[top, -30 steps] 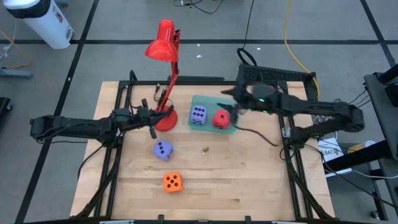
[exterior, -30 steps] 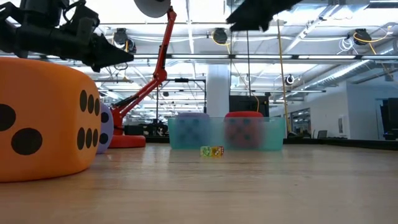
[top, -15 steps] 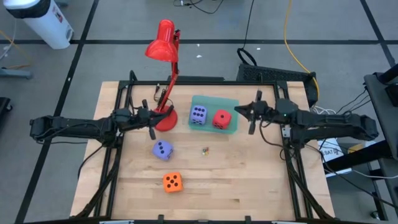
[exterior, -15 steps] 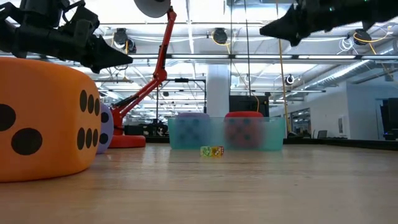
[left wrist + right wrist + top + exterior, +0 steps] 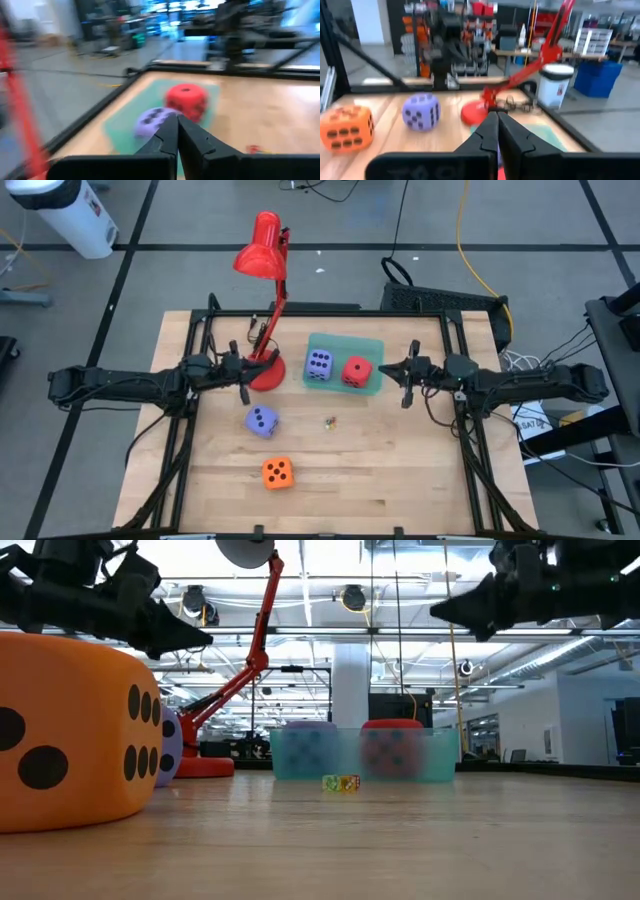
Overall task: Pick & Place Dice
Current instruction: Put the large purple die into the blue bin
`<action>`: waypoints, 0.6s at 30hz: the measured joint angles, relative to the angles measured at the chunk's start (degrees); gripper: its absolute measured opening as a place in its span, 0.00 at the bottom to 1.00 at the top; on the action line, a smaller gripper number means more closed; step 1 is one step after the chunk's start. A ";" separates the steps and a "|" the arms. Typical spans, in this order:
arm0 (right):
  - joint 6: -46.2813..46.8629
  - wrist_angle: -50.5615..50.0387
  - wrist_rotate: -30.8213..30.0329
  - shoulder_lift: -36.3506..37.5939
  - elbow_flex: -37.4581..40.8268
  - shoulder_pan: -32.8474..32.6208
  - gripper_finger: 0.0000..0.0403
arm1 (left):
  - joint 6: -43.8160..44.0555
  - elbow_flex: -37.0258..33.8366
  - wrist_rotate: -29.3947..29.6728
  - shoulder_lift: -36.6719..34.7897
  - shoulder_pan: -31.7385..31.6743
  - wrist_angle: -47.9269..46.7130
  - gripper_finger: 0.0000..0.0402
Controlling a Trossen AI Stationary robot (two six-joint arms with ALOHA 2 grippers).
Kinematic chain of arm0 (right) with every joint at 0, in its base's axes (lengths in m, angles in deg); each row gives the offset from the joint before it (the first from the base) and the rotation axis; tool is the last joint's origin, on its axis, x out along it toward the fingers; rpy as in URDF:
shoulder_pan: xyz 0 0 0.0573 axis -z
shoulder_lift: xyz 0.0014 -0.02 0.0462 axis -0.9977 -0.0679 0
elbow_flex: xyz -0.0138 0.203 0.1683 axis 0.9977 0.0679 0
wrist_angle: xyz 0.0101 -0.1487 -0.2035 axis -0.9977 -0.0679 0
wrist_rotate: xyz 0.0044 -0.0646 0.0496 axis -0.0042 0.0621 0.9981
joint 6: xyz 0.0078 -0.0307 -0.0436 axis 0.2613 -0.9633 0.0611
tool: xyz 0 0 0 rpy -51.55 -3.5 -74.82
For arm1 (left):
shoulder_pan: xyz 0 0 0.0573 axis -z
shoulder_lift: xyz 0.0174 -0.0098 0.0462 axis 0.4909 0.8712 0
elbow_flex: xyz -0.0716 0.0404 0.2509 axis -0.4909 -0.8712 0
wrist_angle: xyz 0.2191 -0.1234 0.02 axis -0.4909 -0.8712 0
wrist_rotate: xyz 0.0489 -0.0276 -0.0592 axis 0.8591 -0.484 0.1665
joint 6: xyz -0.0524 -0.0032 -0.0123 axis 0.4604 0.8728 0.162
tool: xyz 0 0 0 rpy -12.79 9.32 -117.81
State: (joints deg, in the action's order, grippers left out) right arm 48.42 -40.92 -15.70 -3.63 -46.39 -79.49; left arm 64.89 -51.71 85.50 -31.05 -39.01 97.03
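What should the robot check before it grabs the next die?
1. Right end effector empty and shut, beside the tray: ok.
2. Left end effector empty and shut, by the lamp base: ok.
3. Red die and one purple die on the tray: ok.
4. Other purple die on the table, not on the tray: not ok.
5. Orange die on the table, not on the tray: not ok.
6. Fingers open for a grab: not ok.
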 joint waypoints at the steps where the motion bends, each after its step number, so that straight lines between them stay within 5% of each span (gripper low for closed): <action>1: 0.03 -1.24 -0.03 0.31 0.08 0.00 0.00 | -0.02 0.00 -2.40 0.00 0.00 0.60 0.01; 9: -1.21 -7.00 -0.18 3.57 0.09 0.02 0.00 | 1.64 0.00 -5.81 -3.23 0.00 -2.49 0.01; 18: -0.96 -9.81 -1.81 5.62 0.07 0.02 0.00 | 1.66 0.00 -1.93 -10.55 0.00 -10.72 0.01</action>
State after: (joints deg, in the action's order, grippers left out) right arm 47.46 -50.73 -17.51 2.00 -46.32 -79.47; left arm 66.55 -51.71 83.57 -41.60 -39.01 86.31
